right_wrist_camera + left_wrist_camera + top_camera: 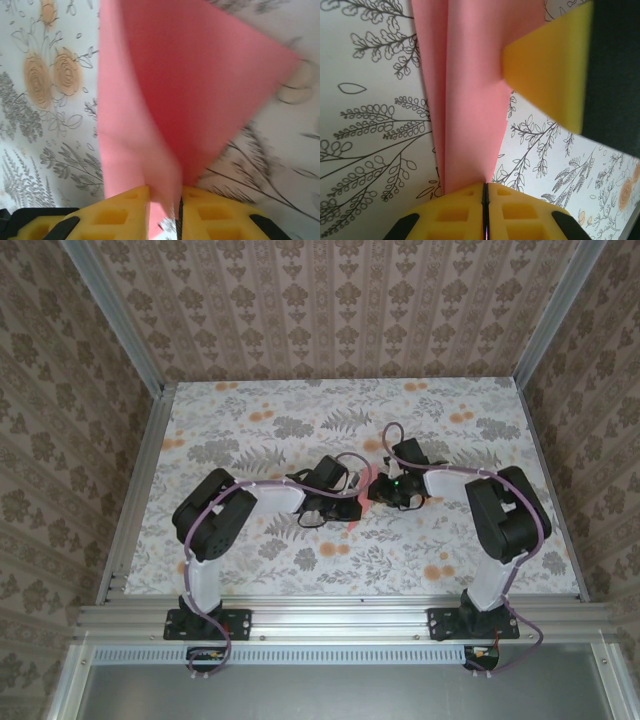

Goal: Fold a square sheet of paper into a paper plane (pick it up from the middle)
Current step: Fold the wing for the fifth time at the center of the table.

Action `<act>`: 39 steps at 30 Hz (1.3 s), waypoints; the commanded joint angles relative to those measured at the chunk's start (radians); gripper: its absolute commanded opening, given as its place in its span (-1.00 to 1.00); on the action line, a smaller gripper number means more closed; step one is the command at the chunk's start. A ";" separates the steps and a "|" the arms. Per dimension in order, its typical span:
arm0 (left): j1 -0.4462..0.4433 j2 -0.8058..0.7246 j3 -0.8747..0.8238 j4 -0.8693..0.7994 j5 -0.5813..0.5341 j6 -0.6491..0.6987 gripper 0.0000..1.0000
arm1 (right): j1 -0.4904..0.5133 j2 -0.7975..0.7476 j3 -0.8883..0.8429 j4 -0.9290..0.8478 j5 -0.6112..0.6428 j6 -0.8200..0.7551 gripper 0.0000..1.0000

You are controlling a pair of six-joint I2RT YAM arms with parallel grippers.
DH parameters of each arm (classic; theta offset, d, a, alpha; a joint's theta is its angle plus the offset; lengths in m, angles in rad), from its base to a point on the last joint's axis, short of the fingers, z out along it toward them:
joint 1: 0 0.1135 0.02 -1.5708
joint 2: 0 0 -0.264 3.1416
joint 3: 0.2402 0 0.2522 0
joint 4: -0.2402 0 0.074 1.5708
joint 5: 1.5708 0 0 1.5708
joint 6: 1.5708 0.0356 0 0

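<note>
**Paper plane clamped at the crease, right pads parted**

The paper plane (pixel 465 100) is found at the middle of the flowered tabletop (pixel 250 420), between the two wrists. Its centre crease is clamped by the left gripper (pixel 485 192), whose yellow foam pads are pressed flat together. At the right gripper (pixel 165 202) a narrow gap is seen between the pads, with a paper edge loose inside it. The crease is best kept pinched by one side while any release is made slowly, so the folds are not dragged. The sheet is thin, matte, pink-red and easily dented; its shape is narrow and pointed. The pads are soft, with square recesses.
</note>
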 commanded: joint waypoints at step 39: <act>-0.016 0.031 -0.020 -0.129 -0.067 -0.019 -0.87 | 0.044 0.078 0.067 0.056 -0.021 0.064 -0.79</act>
